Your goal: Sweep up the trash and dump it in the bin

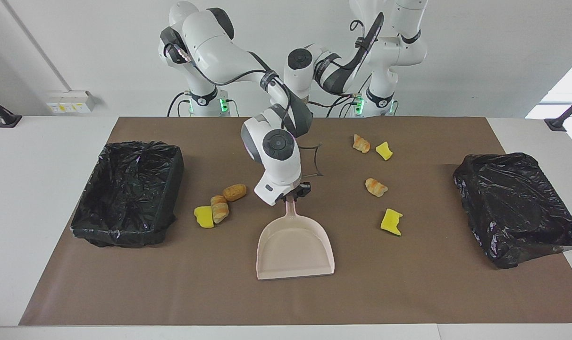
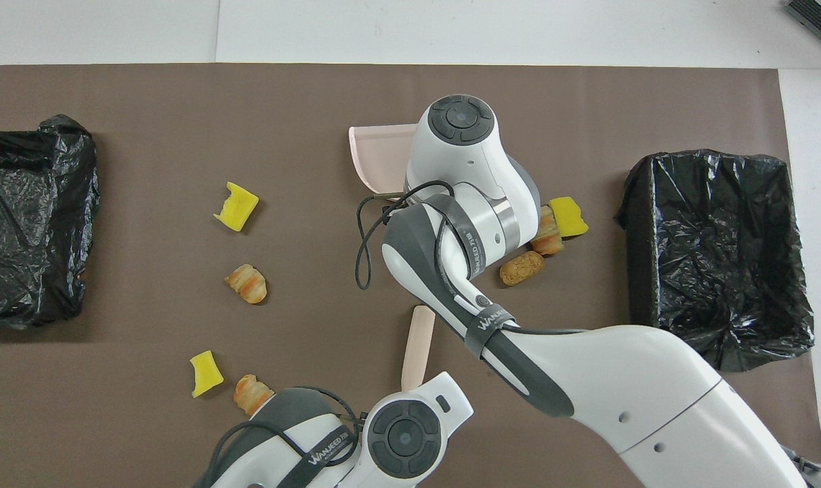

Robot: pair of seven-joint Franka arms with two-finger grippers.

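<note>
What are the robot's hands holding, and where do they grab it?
The right gripper pinches the pale pink plastic dustpan by its handle's tip. The left gripper seems to hold a pale pink stick by its end.

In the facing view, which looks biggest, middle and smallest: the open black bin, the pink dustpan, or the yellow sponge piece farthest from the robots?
1. Open black bag-lined bin, biggest.
2. Pale pink plastic dustpan, clearly smaller.
3. Jagged yellow sponge chunk, by far the smallest.
</note>
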